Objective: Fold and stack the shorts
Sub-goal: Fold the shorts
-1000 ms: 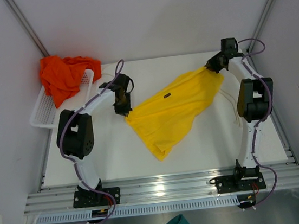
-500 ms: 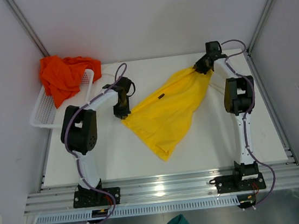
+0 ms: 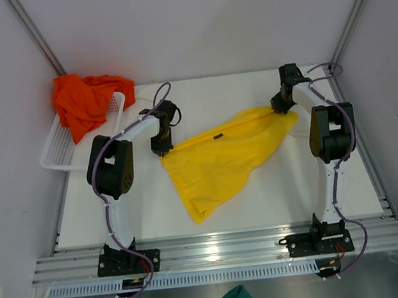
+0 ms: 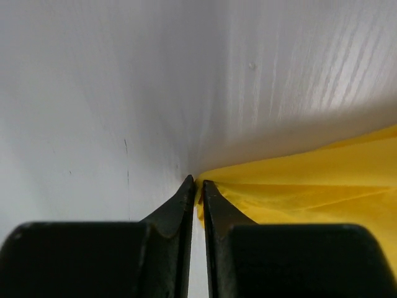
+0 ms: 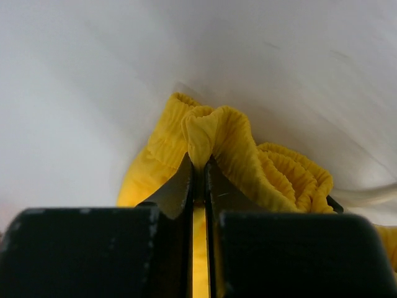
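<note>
Left hand (image 3: 161, 148): closed on a corner of the yellow shorts (image 3: 222, 157). In the left wrist view the jaws meet on a thin yellow edge (image 4: 198, 186), with the cloth (image 4: 310, 180) running off to the right.

Right hand (image 3: 279, 104): closed on the opposite end of the yellow shorts. The right wrist view shows the ribbed, gathered waistband (image 5: 248, 155) bunched up and pinched between the fingertips (image 5: 200, 166). A white cord (image 5: 372, 195) trails at the right edge.

Yellow shorts: mid-desk, top edge pulled into a fairly straight line between the two hands. The rest fans toward the near edge and narrows to a point left of centre. A small dark label (image 3: 217, 136) sits just under the top edge. Cannot tell whether the cloth lies flat on the desk (image 3: 278, 204) or hangs just above it.

Orange shorts (image 3: 84, 101): crumpled heap in a white basket (image 3: 57, 148) at the far-left corner, spilling over the rim, well apart from the yellow pair.
</note>
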`<action>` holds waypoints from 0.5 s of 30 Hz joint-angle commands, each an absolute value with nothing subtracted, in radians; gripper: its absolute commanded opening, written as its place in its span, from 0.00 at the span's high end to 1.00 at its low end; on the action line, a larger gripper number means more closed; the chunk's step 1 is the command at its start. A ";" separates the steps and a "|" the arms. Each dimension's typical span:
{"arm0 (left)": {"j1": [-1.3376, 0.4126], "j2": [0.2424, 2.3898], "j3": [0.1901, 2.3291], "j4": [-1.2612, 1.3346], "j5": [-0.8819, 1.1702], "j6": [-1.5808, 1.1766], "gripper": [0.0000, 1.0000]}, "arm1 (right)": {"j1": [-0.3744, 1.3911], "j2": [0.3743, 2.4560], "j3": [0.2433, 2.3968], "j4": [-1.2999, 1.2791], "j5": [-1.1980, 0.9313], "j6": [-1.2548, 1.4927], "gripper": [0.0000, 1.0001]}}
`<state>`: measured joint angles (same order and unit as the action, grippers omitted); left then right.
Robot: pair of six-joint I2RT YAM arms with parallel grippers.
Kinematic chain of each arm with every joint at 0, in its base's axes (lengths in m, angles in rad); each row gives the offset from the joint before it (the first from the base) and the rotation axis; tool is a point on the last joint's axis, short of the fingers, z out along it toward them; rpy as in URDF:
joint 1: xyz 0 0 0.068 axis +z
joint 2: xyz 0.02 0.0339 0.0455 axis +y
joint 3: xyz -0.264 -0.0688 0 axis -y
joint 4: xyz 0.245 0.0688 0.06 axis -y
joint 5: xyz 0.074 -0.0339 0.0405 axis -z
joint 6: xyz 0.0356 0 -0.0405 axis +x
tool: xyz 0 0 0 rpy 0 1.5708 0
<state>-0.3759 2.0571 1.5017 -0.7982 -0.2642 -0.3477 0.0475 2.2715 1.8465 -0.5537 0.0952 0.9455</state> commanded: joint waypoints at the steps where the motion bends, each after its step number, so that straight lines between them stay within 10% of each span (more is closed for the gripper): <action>1: -0.357 2.108 1.581 -0.810 -0.322 -0.324 0.89 | 0.035 2.097 1.643 -0.612 0.228 0.960 1.00; 12: -0.356 2.192 1.825 -0.781 -0.399 -0.252 0.92 | 0.192 1.638 0.997 -0.477 0.245 1.143 0.99; 15: -0.356 2.195 1.894 -0.790 -0.443 -0.249 0.91 | 0.227 1.595 0.980 -0.486 0.248 1.150 0.68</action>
<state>-0.3634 2.2032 1.7969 -0.8112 -0.3836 -0.2771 0.1989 1.6268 0.9955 -0.5198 0.2344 1.1095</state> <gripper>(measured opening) 0.090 0.237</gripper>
